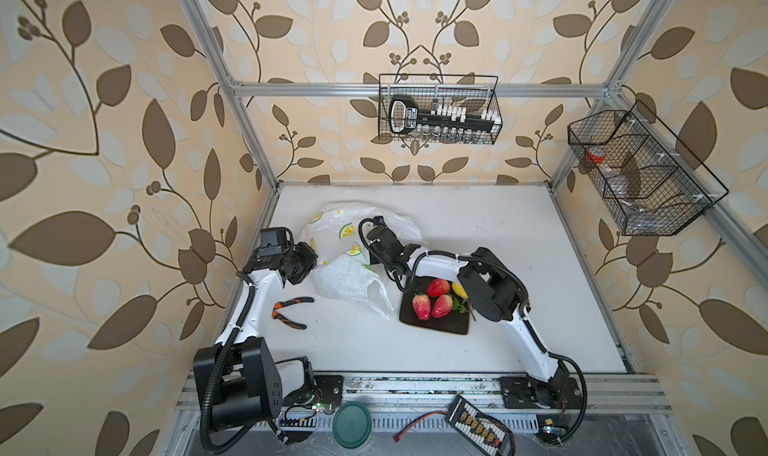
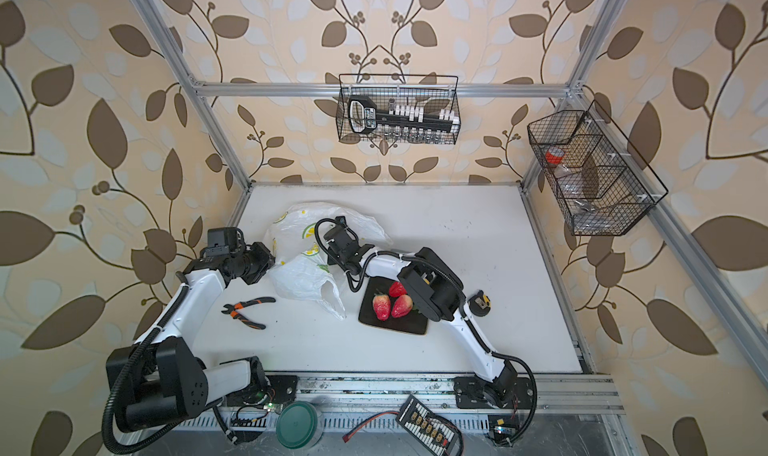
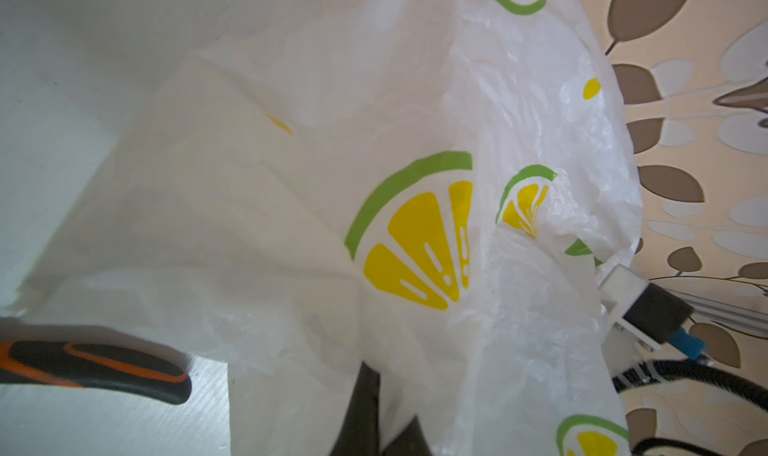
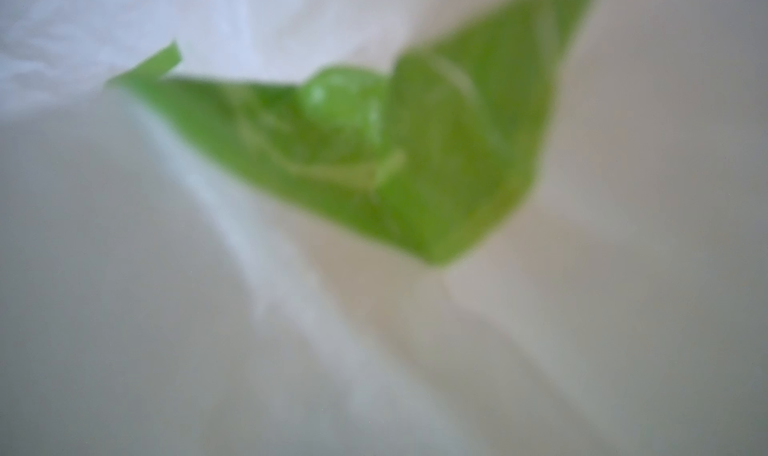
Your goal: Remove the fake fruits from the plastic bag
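Observation:
The plastic bag (image 1: 353,279) (image 2: 303,279), white with lemon-slice prints, lies crumpled at the table's middle left. My left gripper (image 1: 312,262) is shut on its edge; in the left wrist view the black fingers (image 3: 365,391) pinch the bag's film (image 3: 374,121). My right gripper (image 1: 371,255) reaches down into the bag from the right, its fingers hidden. The right wrist view shows only blurred white film and a green leaf print (image 4: 374,151). Three red strawberries (image 1: 432,300), a yellow fruit (image 1: 458,290) and a green sprig (image 1: 459,305) lie on the black tray (image 1: 440,328).
Orange-handled pliers (image 1: 291,312) (image 3: 95,366) lie left of the bag, beside my left arm. A tape measure (image 2: 482,302) sits right of my right arm. Wire baskets (image 1: 438,109) (image 1: 640,171) hang on the back and right walls. A green lid (image 1: 353,425) and a charger board (image 1: 482,429) rest in front.

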